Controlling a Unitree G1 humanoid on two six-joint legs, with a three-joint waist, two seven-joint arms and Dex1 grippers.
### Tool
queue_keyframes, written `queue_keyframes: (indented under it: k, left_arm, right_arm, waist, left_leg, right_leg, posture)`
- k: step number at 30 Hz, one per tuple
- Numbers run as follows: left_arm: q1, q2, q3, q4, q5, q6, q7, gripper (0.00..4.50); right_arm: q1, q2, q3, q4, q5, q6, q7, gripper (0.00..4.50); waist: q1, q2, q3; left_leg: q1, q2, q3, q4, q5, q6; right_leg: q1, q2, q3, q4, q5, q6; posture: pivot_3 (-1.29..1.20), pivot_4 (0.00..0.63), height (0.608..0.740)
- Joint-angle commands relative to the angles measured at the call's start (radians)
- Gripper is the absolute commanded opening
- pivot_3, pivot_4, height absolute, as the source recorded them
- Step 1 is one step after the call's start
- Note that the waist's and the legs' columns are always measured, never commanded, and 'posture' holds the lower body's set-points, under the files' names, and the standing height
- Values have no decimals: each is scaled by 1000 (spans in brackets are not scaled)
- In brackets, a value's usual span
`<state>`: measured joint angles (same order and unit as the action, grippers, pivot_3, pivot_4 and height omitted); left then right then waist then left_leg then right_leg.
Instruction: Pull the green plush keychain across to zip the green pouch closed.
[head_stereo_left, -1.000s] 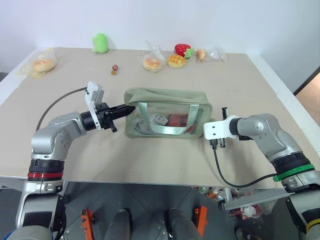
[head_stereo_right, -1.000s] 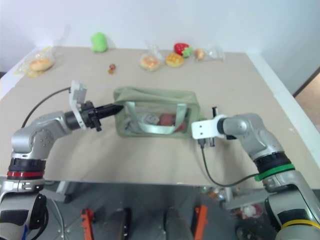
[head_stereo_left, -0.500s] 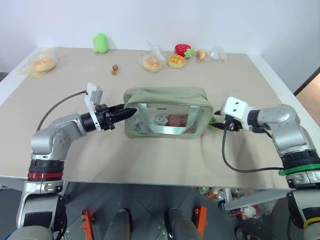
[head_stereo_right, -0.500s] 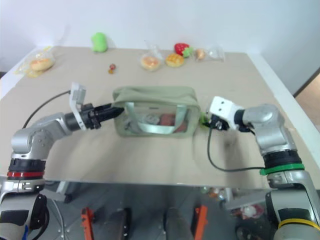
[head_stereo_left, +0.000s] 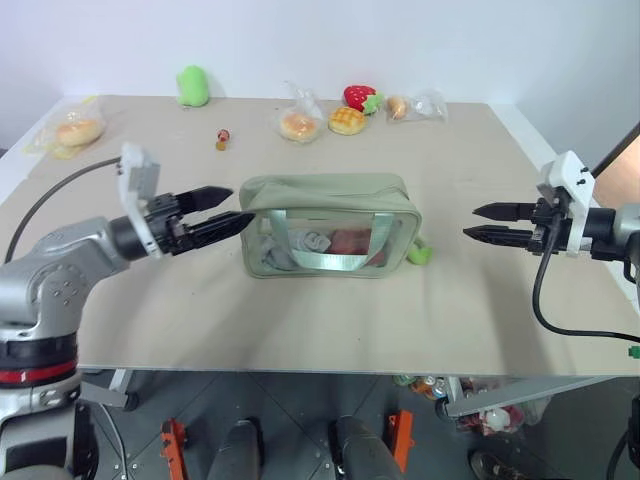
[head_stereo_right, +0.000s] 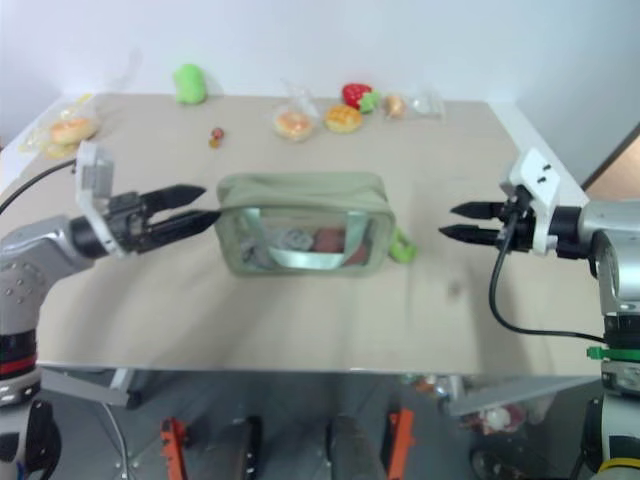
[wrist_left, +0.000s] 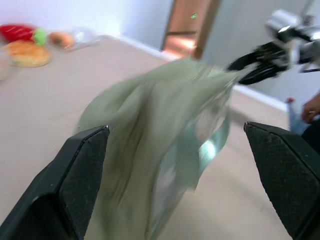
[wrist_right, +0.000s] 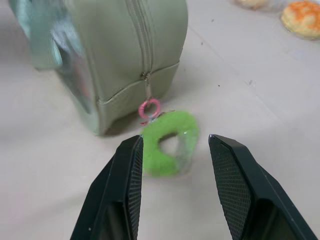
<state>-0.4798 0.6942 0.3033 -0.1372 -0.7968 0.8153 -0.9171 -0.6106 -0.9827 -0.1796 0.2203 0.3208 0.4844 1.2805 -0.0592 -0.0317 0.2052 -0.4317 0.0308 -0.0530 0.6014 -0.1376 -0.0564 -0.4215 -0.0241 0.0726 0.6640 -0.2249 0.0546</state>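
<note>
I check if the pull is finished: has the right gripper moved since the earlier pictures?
Yes. The right gripper has drawn back from the green pouch, leaving the green plush keychain beside it.

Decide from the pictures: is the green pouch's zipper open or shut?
Shut. The green pouch shows a closed zipper line down to its end, where the green plush keychain hangs on the table.

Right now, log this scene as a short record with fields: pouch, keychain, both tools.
pouch: green pouch upright mid-table, zipper drawn to its right end
keychain: green plush keychain lying on the table beside that end, on a pink ring
left tool: open, at the pouch's left end
right tool: open, clear of the keychain
</note>
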Motion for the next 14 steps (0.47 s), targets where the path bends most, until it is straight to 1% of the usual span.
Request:
queue_keyframes:
  k: [1, 4, 7, 10, 14]
  left_arm:
    - [56, 35, 86, -13, -5, -17, 26, 4475]
    - [112, 28, 127, -9, -17, -13, 60, 4475]
    - [160, 8, 138, -26, -20, -14, 96, 4475]
    - [182, -11, 138, -18, -17, -37, 103, 4475]
    - [182, -55, 142, 2, -39, -25, 147, 4475]
  right_arm:
    - [16, 2, -100, -65, 88, 74, -50, 2117]
    - [61, 23, -163, -123, 154, 148, -109, 2117]
    - [121, 54, -226, -205, 225, 209, -163, 2117]
    - [162, 73, -237, -251, 247, 233, -211, 2117]
    - [201, 119, -228, -306, 275, 244, -277, 2117]
  waist:
    - [0, 0, 0]
    - [1, 0, 0]
    - [5, 0, 0]
    - [10, 0, 0]
    - [11, 0, 0]
  left_leg:
    - [0, 0, 0, 0, 0, 0]
    - [-1, 0, 0, 2, 0, 0]
    - [-1, -1, 0, 3, 0, 0]
    - [-2, -1, 0, 4, 0, 0]
    - [-3, 0, 0, 4, 0, 0]
  right_leg:
    - [0, 0, 0, 0, 0, 0]
    - [0, 0, 0, 0, 0, -1]
    - [1, -1, 0, 0, -1, -1]
    - [0, -1, 0, 0, -1, -1]
    - [0, -1, 0, 0, 0, -1]
  posture:
    - [0, 150, 740]
    - [0, 150, 740]
    - [0, 150, 740]
    - [0, 150, 740]
    - [0, 150, 740]
